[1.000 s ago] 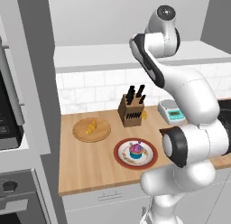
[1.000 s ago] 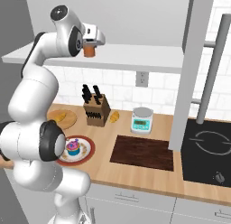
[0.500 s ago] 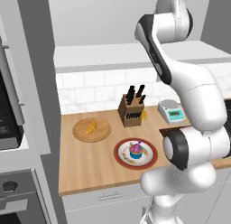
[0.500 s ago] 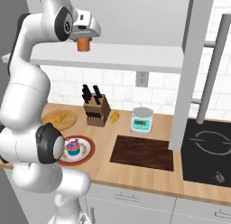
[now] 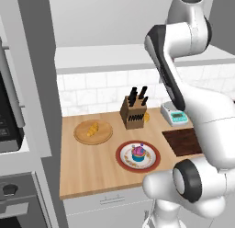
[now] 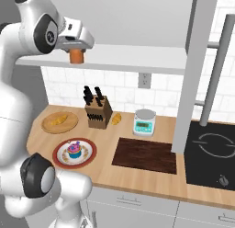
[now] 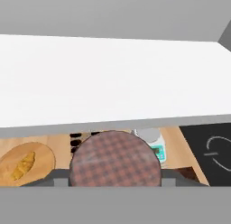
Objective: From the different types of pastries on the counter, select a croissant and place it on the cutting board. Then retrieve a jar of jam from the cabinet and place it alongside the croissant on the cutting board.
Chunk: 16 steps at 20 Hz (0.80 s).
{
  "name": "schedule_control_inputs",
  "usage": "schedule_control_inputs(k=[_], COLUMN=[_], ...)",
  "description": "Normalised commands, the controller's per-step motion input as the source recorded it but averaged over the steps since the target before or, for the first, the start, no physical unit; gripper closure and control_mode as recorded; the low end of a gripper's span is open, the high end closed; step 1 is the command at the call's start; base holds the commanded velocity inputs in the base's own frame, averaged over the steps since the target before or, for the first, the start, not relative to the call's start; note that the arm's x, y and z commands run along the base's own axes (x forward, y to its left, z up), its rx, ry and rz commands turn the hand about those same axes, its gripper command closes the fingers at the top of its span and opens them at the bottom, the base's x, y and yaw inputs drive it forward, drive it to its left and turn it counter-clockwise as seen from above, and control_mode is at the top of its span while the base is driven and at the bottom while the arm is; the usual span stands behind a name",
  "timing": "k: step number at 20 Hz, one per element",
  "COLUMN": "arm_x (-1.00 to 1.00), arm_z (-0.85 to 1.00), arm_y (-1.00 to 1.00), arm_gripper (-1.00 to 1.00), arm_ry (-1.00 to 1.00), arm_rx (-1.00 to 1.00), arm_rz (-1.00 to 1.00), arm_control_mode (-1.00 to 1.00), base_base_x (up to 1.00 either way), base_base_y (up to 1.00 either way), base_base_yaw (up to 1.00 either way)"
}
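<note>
Up high, the robot's hand (image 6: 77,44) was closed on the small orange-brown jar of jam (image 6: 76,56) with its dark plaid lid (image 7: 116,159), which hung just past the front edge of the wide flat white shelf (image 6: 137,57) of the cabinet, with open air beneath it. Far below the hand lay the long light-wood worktop (image 6: 105,162). A golden croissant (image 6: 59,120) rested on the round pale wooden board (image 6: 59,122) near the worktop's left end. Below and to the right of the hand, the dark brown rectangular cutting board (image 6: 146,155) lay bare near the front edge, with clear space above it. A pink-and-blue frosted cupcake (image 6: 74,150) sat on a red-rimmed plate (image 6: 74,153).
</note>
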Motion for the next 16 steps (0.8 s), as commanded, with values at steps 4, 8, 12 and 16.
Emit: schedule_control_inputs(k=[4,8,12,16], arm_x=[-0.83,-0.89,-0.79,-0.61], arm_z=[-0.51,-0.48,-0.55,-0.58], arm_y=[-0.30,-0.33,-0.28,-0.46], arm_gripper=[1.00,1.00,1.00,1.00], arm_ry=[0.00,-0.01,-0.08,-0.06], arm_rx=[0.00,0.00,0.00,0.00], arm_rz=[-0.03,-0.03,-0.04,0.00], arm_control_mode=[-1.00,-1.00,-1.00,-1.00], base_base_x=[0.00,0.00,0.00,0.00], base_base_y=[0.00,0.00,0.00,0.00], base_base_yaw=[0.00,0.00,0.00,0.00])
